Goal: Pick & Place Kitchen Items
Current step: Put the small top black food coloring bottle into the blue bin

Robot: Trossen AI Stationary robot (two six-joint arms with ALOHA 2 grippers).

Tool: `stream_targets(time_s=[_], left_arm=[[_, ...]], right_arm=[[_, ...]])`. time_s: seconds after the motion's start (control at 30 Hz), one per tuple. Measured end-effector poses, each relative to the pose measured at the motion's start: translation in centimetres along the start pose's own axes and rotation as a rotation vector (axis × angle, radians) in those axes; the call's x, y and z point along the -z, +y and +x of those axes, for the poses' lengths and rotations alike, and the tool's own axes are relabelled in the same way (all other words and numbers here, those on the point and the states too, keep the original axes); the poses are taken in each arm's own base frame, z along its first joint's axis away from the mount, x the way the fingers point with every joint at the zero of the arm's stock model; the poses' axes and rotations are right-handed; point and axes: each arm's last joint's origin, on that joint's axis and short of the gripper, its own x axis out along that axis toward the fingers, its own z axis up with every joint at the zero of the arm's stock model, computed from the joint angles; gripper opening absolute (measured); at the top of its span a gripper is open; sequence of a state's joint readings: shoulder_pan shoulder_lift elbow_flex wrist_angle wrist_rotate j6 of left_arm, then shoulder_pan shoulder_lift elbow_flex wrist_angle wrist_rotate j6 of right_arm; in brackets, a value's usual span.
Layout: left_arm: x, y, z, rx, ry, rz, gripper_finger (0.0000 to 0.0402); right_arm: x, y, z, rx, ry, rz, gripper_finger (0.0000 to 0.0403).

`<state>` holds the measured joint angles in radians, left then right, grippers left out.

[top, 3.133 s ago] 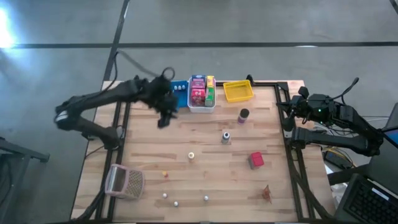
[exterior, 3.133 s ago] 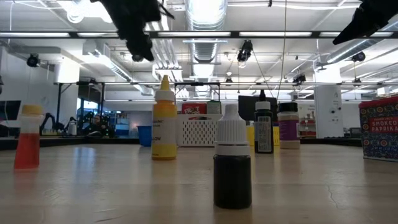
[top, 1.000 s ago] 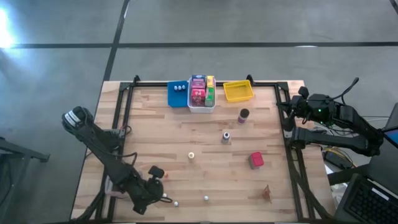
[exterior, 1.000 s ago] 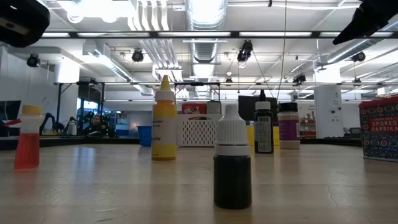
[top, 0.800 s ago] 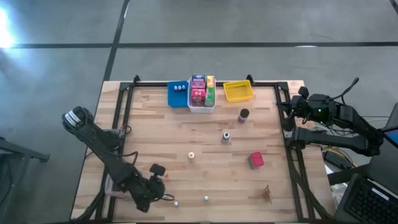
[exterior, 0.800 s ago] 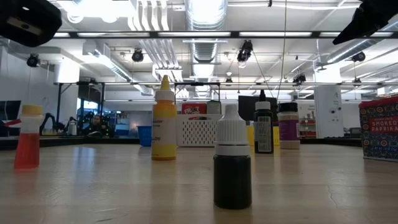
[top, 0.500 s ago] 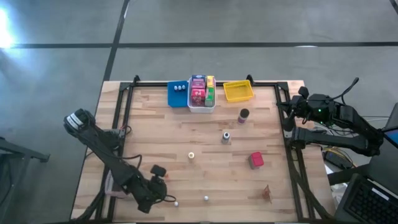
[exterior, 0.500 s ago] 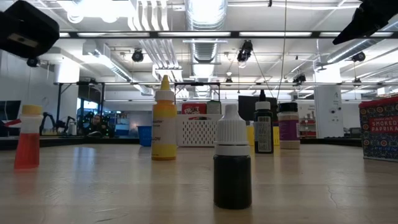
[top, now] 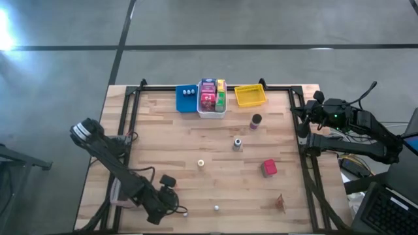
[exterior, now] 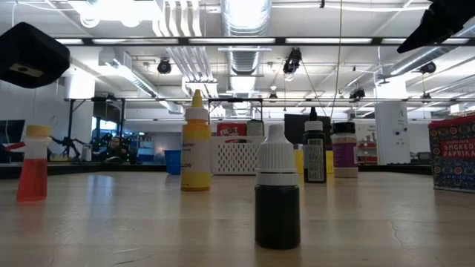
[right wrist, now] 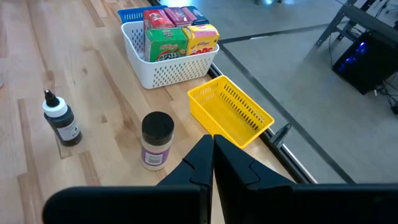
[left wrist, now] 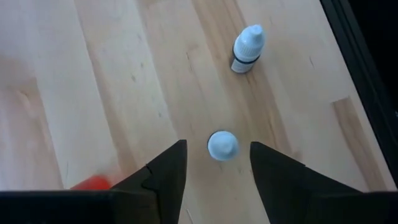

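Near the table's near left corner my left gripper (top: 174,209) points steeply down, open. In the left wrist view its fingers (left wrist: 169,168) stand on either side of a small white-capped bottle (left wrist: 222,144) that stands upright on the wood, with a gap on both sides. A second small bottle (left wrist: 247,48) with a white cap stands a little beyond it. My right gripper (right wrist: 212,155) is shut and holds nothing, parked over the table's right edge (top: 307,124). Other kitchen items stand about the table: a dark-lidded jar (top: 255,121), a dropper bottle (top: 237,144), a red box (top: 268,168).
At the far edge stand a blue bin (top: 187,98), a white bin (top: 211,108) with boxes in it, and a yellow bin (top: 250,96). A small yellowish bottle (top: 201,164) and another white-capped bottle (top: 216,208) stand on the wood. A red-orange bottle (left wrist: 93,182) stands close beside my left finger.
My left gripper has sunk toward the table and moved far toward its near edge, near the near left corner. In the low view the left arm's dark body has come lower and farther left in the picture.
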<state>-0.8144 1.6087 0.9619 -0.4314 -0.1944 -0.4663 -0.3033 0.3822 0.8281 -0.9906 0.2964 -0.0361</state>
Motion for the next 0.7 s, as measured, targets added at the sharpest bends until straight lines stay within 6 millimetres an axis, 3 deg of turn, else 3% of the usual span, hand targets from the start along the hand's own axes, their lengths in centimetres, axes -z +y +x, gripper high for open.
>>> stream_targets(time_s=[0.2,0.7], left_arm=[[-0.09,-0.26,0.98,0.011,0.008,0.024,0.0181],[-0.15,-0.03,1.10,0.018,0.003,0.027,0.0167]], right_arm=[[0.00,0.00,0.01,0.000,0.000,0.000,0.0008],[-0.01,0.00,-0.01,0.000,0.000,0.000,0.0008]])
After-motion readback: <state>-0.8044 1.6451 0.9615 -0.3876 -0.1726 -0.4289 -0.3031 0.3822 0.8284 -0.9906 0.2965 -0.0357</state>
